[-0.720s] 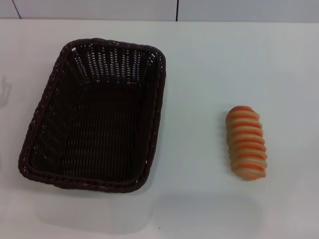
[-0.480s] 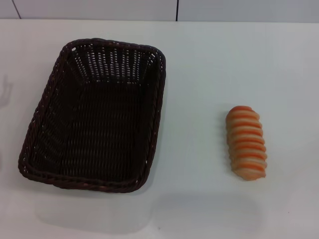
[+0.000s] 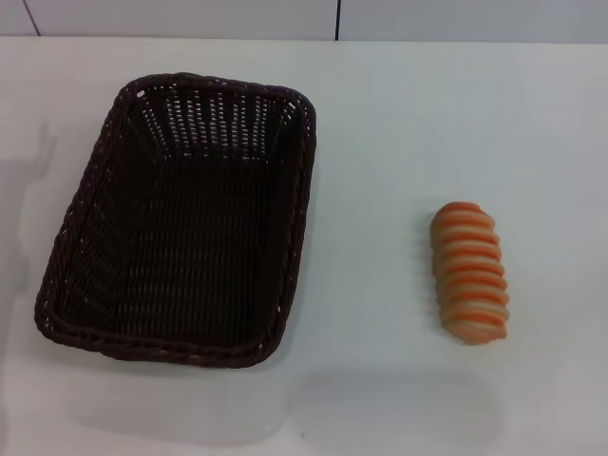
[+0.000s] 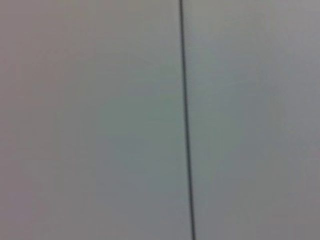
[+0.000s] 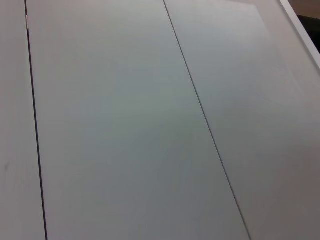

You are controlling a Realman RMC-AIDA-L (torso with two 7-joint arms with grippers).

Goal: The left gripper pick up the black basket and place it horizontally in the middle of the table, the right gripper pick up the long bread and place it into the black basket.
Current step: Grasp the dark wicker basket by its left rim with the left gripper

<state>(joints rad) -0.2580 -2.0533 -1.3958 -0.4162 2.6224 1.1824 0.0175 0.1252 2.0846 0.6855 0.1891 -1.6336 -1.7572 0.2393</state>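
Note:
The black basket (image 3: 180, 218) stands on the white table (image 3: 380, 142) at the left of the head view, its long side running away from me, and it is empty. The long bread (image 3: 469, 271), with orange and cream stripes up, lies on the table to the right of the basket, well apart from it. Neither gripper shows in any view. The left wrist view and the right wrist view show only pale panels with dark seams.
A grey wall with a dark vertical seam (image 3: 337, 19) runs behind the table's far edge. A faint shadow (image 3: 28, 180) lies on the table left of the basket. White table surface lies between basket and bread.
The basket and bread have not moved. The faint shadow on the table at the left edge has grown and shifted toward the basket.

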